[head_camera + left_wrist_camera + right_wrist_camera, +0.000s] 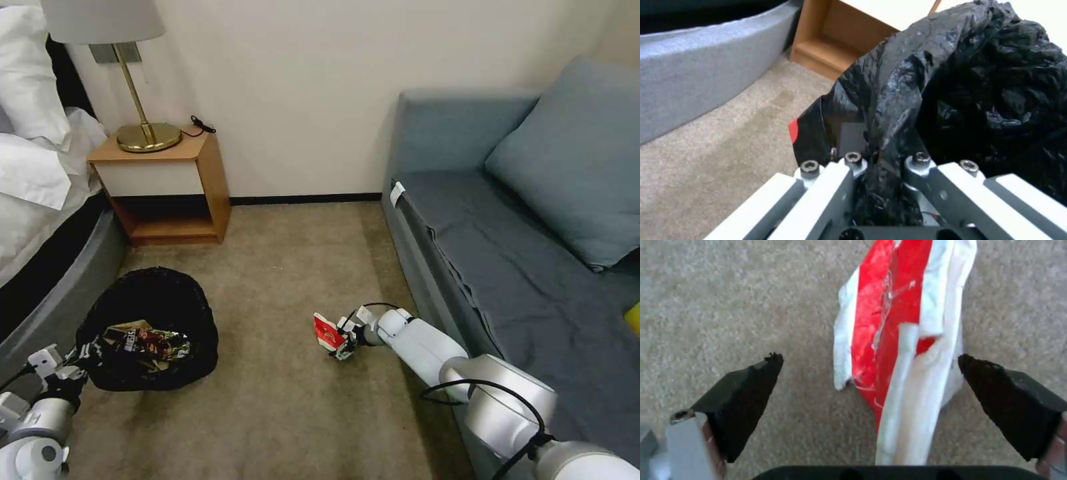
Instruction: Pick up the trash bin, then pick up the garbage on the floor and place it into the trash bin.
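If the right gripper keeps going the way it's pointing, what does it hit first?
Most likely the red-white folded carton, which already lies between the open fingers of the right gripper. The carpet sits just behind it, though depth is hard to judge.

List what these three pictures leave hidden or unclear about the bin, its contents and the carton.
- Trash bin: in the head view the black liner covers its base.
- Bin contents: beneath the snack wrapper, dark liner hides anything deeper.
- Left gripper: in the left wrist view, bunched liner hides its fingertips.
- Red-white carton: printing too blurred to read; the frame edge cuts off its far end, between the right gripper fingers.
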Tool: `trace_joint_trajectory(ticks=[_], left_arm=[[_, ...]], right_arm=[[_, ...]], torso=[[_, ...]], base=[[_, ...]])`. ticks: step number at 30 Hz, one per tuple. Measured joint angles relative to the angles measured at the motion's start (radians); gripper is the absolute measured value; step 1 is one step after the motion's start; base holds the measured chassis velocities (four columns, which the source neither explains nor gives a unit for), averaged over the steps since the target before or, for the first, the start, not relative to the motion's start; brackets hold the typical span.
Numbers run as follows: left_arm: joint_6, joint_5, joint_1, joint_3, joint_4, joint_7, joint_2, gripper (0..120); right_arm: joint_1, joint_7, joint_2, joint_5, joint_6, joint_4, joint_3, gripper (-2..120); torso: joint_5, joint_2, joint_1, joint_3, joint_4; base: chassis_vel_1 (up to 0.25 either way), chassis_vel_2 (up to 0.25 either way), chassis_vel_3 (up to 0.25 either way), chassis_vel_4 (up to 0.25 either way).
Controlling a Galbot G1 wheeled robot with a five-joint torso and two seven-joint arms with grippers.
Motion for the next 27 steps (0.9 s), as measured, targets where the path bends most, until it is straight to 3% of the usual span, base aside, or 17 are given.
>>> trace_joint_trajectory(ticks=[18, 27], left_arm=[[-0.011, -0.004, 0.013, -0.010, 0.005, 0.011, -0.002, 4], [-0.012, -0.006, 0.016, -0.011, -0.002, 0.014, -0.004, 4]], right_arm=[[-0.043, 0.092, 0.050, -0.046, 0.022, -0.024, 0.036, 100], [-0.049, 0.107, 0.051, -0.066, 0.027, -0.022, 0.061, 80]], torso=[[0.0002, 0.000, 0.000, 0.000, 0.0001], [0.0003, 0.000, 0.000, 0.000, 0.0003]], base=[[0.000, 0.000, 0.000, 0.000], [0.000, 0.000, 0.000, 0.000]])
